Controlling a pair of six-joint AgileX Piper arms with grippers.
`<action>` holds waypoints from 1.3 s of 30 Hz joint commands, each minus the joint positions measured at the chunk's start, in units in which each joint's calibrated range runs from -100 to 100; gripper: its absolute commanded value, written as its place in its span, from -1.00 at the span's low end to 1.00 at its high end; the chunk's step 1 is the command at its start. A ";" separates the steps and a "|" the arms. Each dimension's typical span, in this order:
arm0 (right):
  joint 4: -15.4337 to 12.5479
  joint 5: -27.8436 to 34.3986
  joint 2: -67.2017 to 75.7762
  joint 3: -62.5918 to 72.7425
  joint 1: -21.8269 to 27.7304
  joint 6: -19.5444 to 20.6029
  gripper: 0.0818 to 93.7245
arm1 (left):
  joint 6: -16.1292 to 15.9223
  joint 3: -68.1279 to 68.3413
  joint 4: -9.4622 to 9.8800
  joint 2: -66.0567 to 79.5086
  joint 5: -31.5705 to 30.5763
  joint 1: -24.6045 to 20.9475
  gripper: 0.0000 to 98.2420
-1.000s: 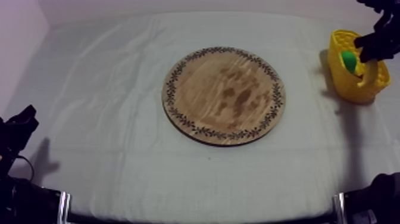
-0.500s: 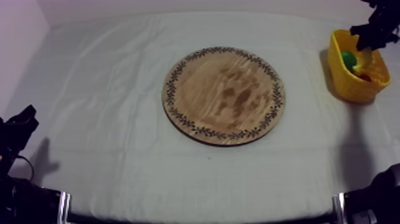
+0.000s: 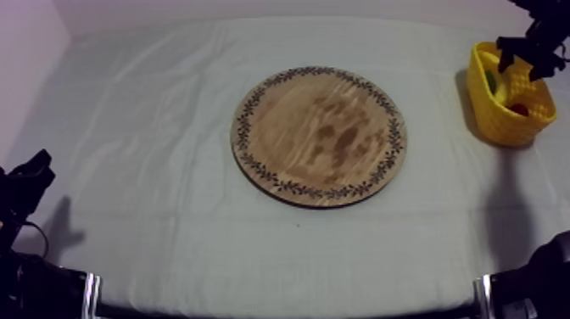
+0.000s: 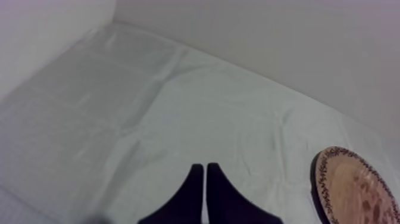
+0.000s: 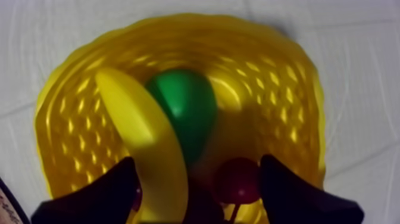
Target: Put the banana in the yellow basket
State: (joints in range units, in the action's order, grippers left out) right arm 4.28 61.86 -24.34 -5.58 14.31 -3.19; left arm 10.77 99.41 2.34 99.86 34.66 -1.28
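Note:
The banana [image 5: 143, 137] lies inside the yellow basket [image 5: 286, 107], leaning on a green pear [image 5: 184, 107] with a small red fruit [image 5: 238, 179] beside it. My right gripper [image 5: 197, 164] hangs open just above the basket, one finger on each side of the fruit and nothing held. From above, the right gripper [image 3: 522, 58] sits over the basket [image 3: 509, 123] at the table's far right. The wooden board [image 3: 319, 136] in the middle is bare. Low at the left edge, my left gripper [image 3: 34, 165] rests; its fingers [image 4: 205, 170] lie together as a narrow wedge.
Grey-white cloth covers the table all around the board [image 4: 357, 190]. A wall runs close behind the basket and along the table's far edge.
My right gripper has moved down over the basket and its fingers have spread, leaving the banana inside. The basket has settled upright. The left arm has not moved.

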 commanded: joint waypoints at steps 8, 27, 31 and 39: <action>-1.20 -8.79 12.62 -15.41 -1.73 -1.61 -0.91 | 0.00 0.04 -0.02 -0.03 0.02 0.01 -1.00; 0.26 -13.21 62.57 -54.52 -15.02 2.69 -0.99 | 0.00 0.04 -0.02 -0.03 0.02 0.01 -1.00; -0.14 -13.28 75.43 -61.88 -16.38 2.67 -0.99 | 0.00 0.04 -0.02 -0.03 0.02 0.01 -1.00; -1.09 -12.19 102.66 -75.08 -18.61 3.05 -0.99 | 0.00 0.04 -0.02 -0.03 0.02 0.01 -1.00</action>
State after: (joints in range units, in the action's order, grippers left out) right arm 3.40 49.39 63.10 -76.80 -4.14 0.00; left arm 10.77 99.41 2.34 99.86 34.66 -1.28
